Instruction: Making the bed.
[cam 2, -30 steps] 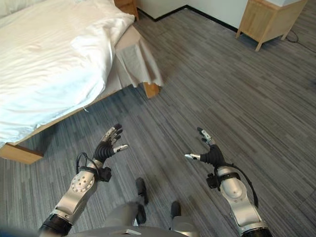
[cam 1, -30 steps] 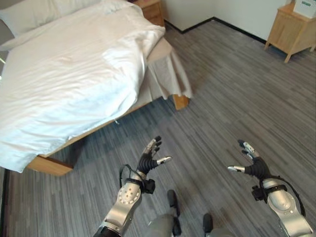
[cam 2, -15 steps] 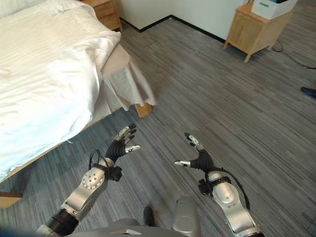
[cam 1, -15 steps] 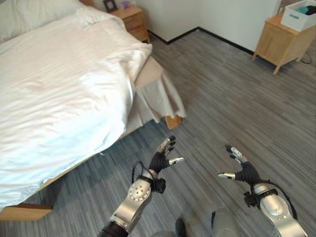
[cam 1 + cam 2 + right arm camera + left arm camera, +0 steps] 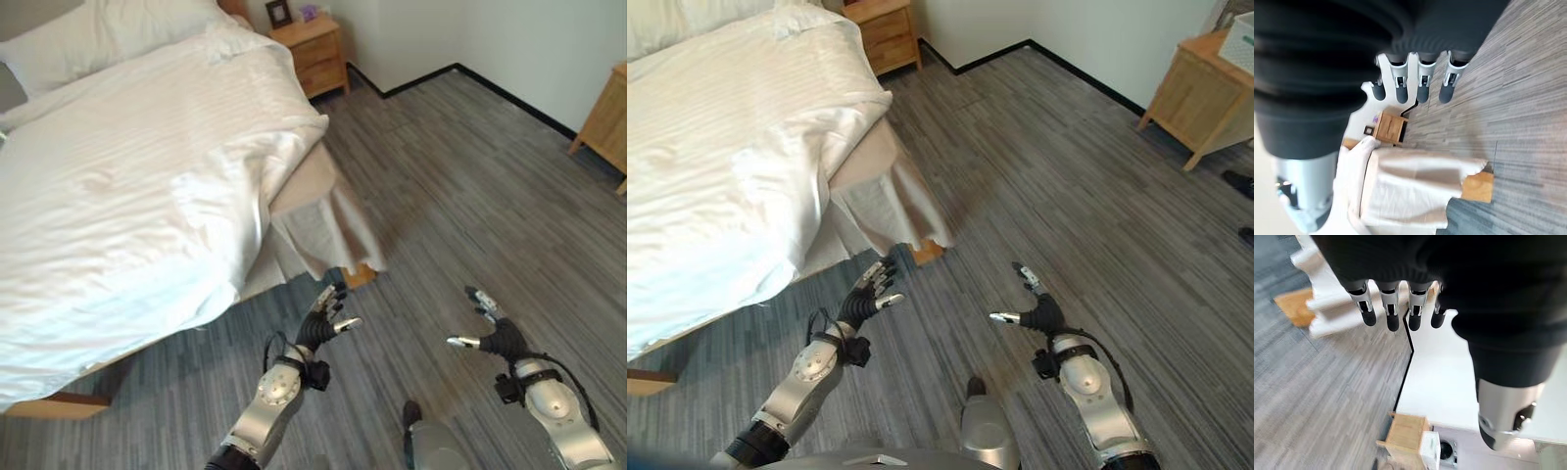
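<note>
**Both hands empty over the floor, near the bed's foot corner**

Head views: bed [image 5: 313, 176] at the robot's left, white duvet [image 5: 137, 186] spread across it and hanging over the near edge. At the foot corner the duvet is pulled back, baring the beige mattress and a loose skirt [image 5: 328, 230]. Pillow [image 5: 108, 34] at the head end. Nightstand [image 5: 312, 44] beside the head of the bed; small picture frame on it.

Left hand [image 5: 323, 321]: raised above the grey plank floor [image 5: 470, 186], fingers straight and spread, holding nothing, just short of the bed corner, not touching it. Right hand [image 5: 493, 331]: likewise spread and empty, well apart from the bed.

Right eye view adds a second wooden cabinet [image 5: 1200, 93] by the far wall.

Left wrist view: straight fingertips [image 5: 1392, 316], a wooden cabinet beyond carrying a white box; contents not discernible.
</note>
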Tool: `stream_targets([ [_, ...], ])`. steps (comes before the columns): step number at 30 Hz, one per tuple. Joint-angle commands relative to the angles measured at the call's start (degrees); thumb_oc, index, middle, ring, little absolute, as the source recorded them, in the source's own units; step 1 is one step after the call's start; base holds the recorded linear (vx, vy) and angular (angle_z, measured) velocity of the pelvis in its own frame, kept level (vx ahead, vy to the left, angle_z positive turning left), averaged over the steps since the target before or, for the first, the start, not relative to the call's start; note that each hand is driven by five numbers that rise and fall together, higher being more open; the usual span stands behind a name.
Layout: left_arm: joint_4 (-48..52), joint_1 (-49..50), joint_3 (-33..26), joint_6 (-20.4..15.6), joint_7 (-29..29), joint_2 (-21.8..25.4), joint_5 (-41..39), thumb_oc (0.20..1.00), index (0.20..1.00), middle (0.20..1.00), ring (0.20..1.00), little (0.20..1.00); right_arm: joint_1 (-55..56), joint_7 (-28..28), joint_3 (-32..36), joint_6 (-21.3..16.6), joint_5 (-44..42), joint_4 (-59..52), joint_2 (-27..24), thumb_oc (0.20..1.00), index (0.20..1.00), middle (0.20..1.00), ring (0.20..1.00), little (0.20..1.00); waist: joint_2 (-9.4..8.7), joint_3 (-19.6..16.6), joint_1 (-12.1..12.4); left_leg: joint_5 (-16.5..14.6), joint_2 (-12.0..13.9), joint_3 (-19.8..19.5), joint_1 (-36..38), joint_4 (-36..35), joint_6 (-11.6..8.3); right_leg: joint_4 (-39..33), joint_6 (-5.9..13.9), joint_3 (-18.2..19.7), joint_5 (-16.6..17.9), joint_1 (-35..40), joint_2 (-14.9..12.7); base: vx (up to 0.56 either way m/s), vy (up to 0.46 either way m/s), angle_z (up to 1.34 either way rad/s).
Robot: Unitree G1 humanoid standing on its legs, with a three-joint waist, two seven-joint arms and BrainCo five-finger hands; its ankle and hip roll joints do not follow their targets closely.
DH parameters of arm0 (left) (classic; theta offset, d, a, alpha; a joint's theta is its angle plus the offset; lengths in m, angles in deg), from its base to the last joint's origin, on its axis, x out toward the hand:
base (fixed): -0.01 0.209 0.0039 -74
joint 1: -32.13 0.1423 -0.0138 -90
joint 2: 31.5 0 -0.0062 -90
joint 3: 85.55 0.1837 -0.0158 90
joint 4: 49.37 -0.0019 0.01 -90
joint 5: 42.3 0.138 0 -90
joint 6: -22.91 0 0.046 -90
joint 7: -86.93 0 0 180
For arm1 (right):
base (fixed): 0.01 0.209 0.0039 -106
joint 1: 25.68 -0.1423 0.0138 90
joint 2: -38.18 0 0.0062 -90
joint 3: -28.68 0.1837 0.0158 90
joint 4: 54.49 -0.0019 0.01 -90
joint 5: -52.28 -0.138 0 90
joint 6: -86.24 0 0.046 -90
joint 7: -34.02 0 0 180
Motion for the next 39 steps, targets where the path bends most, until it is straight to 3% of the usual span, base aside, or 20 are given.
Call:
stream_targets([
  [1,5.89,-0.8,-1.78,-3.24,1.37,1.38,-4.57,1.0,1.0,1.0,1.0,1.0,-1.77,1.14,-0.12,-2.65,-2.02,-5.02,-2.21,1.0,1.0,1.0,1.0,1.0,-1.22,0.0,2.18,-3.78,0.0,7.53,-5.58,-3.48,3.62,-10.98,6.72,0.18,2.1,8.5,-1.26,0.43,-0.057,-0.21],
  [3,5.75,-0.78,-1.14,-3.16,1.84,1.31,-4.13,1.0,1.0,1.0,1.0,1.0,-1.99,1.21,-0.28,-2.93,-1.76,-4.64,-2.1,1.0,1.0,1.0,1.0,1.0,-0.07,-0.94,2.98,-3.01,0.26,11.35,-4.22,-18.86,4.62,-11.32,7.47,-0.25,-0.13,10.39,-0.29,0.38,0.019,0.04],
  [4,5.78,-0.81,-0.75,-2.91,2.1,1.33,-3.54,1.0,1.0,1.0,1.0,1.0,-2.17,1.69,-0.09,-3.09,-1.5,-4.31,-1.98,1.0,1.0,1.0,1.0,1.0,0.44,-1.52,3.04,-2.54,0.79,16.09,-3.63,-26.36,4.62,-11.61,7.85,-1.65,-1.52,11.83,0.15,0.63,0.017,0.43],
  [5,6.23,-0.96,-0.36,-2.77,2.26,1.24,-2.94,1.0,1.0,1.0,1.0,1.0,-2.37,2.63,0.63,-3.47,-0.99,-4.37,-1.55,1.0,1.0,1.0,1.0,1.0,1.73,-2.59,1.66,-0.77,3.59,27.75,-0.94,-36.46,3.37,-11.54,9.05,-5.87,-4.12,14.63,0.62,0.44,-0.004,0.64],
  [7,6.88,-0.98,0.09,-2.44,2.31,1.16,-3.0,1.0,1.0,1.0,1.0,1.0,-2.61,3.54,1.08,-3.65,-0.6,-4.41,-1.27,1.0,1.0,1.0,1.0,1.0,2.16,-3.26,0.48,0.0,4.47,34.25,1.8,-40.16,3.64,-10.52,9.8,-8.6,-5.02,15.75,0.56,0.45,0.028,0.86],
  [8,7.52,-0.39,-0.55,-2.11,1.87,1.59,-3.33,1.0,1.0,1.0,1.0,1.0,-2.92,3.57,1.02,-2.94,1.07,-4.75,-0.74,1.0,1.0,1.0,1.0,1.0,2.57,-4.77,0.68,-0.97,3.08,34.92,3.54,-41.77,6.11,-5.77,10.79,-10.78,-5.68,16.54,0.39,0.49,0.042,0.89],
  [9,7.57,-0.34,-0.56,-2.09,1.86,1.61,-3.33,1.0,1.0,1.0,1.0,1.0,-2.9,3.57,1.0,-2.93,1.09,-4.77,-0.72,1.0,1.0,1.0,1.0,1.0,2.52,-4.77,0.59,-0.97,2.95,34.87,3.59,-41.88,6.18,-5.62,10.86,-10.86,-5.81,16.53,0.3,0.58,0.064,0.83],
  [10,8.01,0.38,-0.8,-2.07,1.94,2.35,-3.57,1.0,1.0,1.0,1.0,1.0,-2.9,4.34,1.7,-3.24,2.66,-5.2,-0.23,1.0,1.0,1.0,1.0,1.0,1.87,-5.42,2.09,-3.06,-0.2,32.47,5.61,-43.58,8.91,5.21,14.86,-13.09,-0.49,14.94,-1.7,0.26,0.079,0.51],
  [11,8.12,0.43,-0.72,-2.02,1.93,2.46,-3.6,1.0,1.0,1.0,1.0,1.0,-2.81,4.39,1.76,-3.26,2.76,-5.22,-0.13,1.0,1.0,1.0,1.0,1.0,1.75,-5.45,1.98,-3.18,-0.69,32.31,5.66,-43.93,9.32,6.16,15.3,-13.16,-0.89,14.54,-2.15,0.35,0.078,0.62],
  [12,8.31,0.58,-0.67,-1.55,2.12,2.79,-3.7,1.0,1.0,1.0,1.0,1.0,-3.12,5.12,2.39,-3.09,6.0,-6.03,-1.19,1.0,1.0,1.0,1.0,1.0,1.44,-5.48,2.39,-4.07,-1.35,32.25,7.37,-44.97,10.52,13.81,18.18,-14.17,4.14,12.57,-3.68,0.15,0.024,0.66],
  [15,9.19,0.31,-1.2,-0.8,1.91,3.95,-3.03,1.0,1.0,1.0,1.0,1.0,-4.29,7.98,3.97,-1.91,14.98,-7.58,-4.65,1.0,1.0,1.0,1.0,1.0,1.85,-5.24,2.8,-4.63,-2.73,28.31,9.47,-47.09,12.48,28.23,18.19,-14.05,9.06,7.48,-6.34,0.15,0.014,1.09],
  [16,9.78,0.3,-1.82,-1.02,1.4,4.48,-2.78,1.0,1.0,1.0,1.0,1.0,-4.6,9.1,5.83,-1.56,16.87,-8.31,-5.84,1.0,1.0,1.0,1.0,1.0,2.67,-4.8,2.29,-3.98,-1.6,26.68,10.06,-47.21,12.75,32.91,18.19,-12.35,9.64,4.14,-4.49,0.33,-0.069,1.39],
  [17,10.9,0.5,-3.49,-1.68,1.17,5.56,-3.22,1.0,1.0,1.0,1.0,1.0,-6.45,11.47,9.94,-1.04,19.09,-9.9,-10.44,1.0,1.0,1.0,1.0,1.0,2.54,-5.02,1.78,-4.74,-1.8,22.21,10.77,-47.54,12.61,32.95,18.06,-10.07,7.75,0.25,-5.39,0.29,-0.139,1.61],
  [19,10.6,1.02,-4.67,-1.29,1.92,6.94,-4.25,1.0,1.0,1.0,1.0,1.0,-9.49,12.23,12.22,-0.57,18.04,-9.64,-13.34,1.0,1.0,1.0,1.0,1.0,1.72,-5.26,1.6,-4.97,-2.01,19.14,10.95,-47.69,11.7,26.48,16.72,-9.79,5.69,-1.01,-7.78,0.25,-0.193,1.79],
  [21,10.24,2.06,-5.99,-0.87,3.42,8.15,-5.59,1.0,1.0,1.0,1.0,1.0,-13.8,12.78,12.77,-0.39,17.66,-9.12,-16.05,1.0,1.0,1.0,1.0,1.0,1.02,-5.73,1.89,-4.95,-1.68,15.68,10.63,-47.96,10.32,16.98,15.01,-9.03,3.31,-1.13,-7.49,0.25,-0.292,1.36],
  [22,9.39,3.46,-6.97,-0.65,5.22,8.8,-6.64,1.0,1.0,1.0,1.0,1.0,-16.77,12.88,12.63,0.18,18.15,-7.77,-18.21,1.0,1.0,1.0,1.0,1.0,-0.86,-6.37,2.41,-5.82,-2.3,11.78,11.0,-47.96,8.95,3.91,14.44,-4.6,0.8,-0.57,-5.44,0.34,-0.374,1.35],
  [24,8.8,4.35,-8.14,-0.82,6.21,9.53,-7.27,1.0,1.0,1.0,1.0,1.0,-19.66,13.54,11.68,0.95,17.23,-4.35,-19.43,1.0,1.0,1.0,1.0,1.0,-1.94,-6.72,2.44,-6.64,-2.7,6.84,11.15,-47.96,8.42,-4.47,14.26,2.94,2.33,-0.45,-3.22,0.28,-0.276,1.33],
  [27,8.41,5.89,-9.91,-0.36,6.64,11.29,-8.65,1.0,1.0,1.0,1.0,1.0,-27.21,13.67,7.04,3.05,15.49,4.34,-22.22,1.0,1.0,1.0,1.0,1.0,-2.7,-6.93,4.04,-7.41,-2.35,1.61,12.14,-47.96,7.39,-10.32,14.55,6.28,5.62,-2.35,-3.32,0.24,-0.208,1.72],
  [32,7.35,9.53,-12.81,0.54,6.83,11.61,-8.8,1.0,1.0,1.0,1.0,1.0,-34.94,13.46,0.74,5.84,17.59,14.23,-21.62,1.0,1.0,1.0,1.0,1.0,-4.43,-7.0,6.2,-8.16,-2.19,-1.96,14.32,-47.96,6.16,-11.23,14.09,2.57,6.55,0.34,-4.86,0.21,-0.241,0.91],
  [39,4.28,14.52,-14.95,0.91,5.89,9.9,-11.22,1.0,1.0,1.0,1.0,1.0,-46.27,14.22,-9.86,6.38,17.67,28.33,-18.29,1.0,1.0,1.0,1.0,1.0,-1.53,-7.12,9.11,-5.63,1.74,-4.36,12.43,-47.96,2.41,-11.67,11.8,-2.25,4.73,2.75,-2.78,0.11,-0.187,0.28],
])
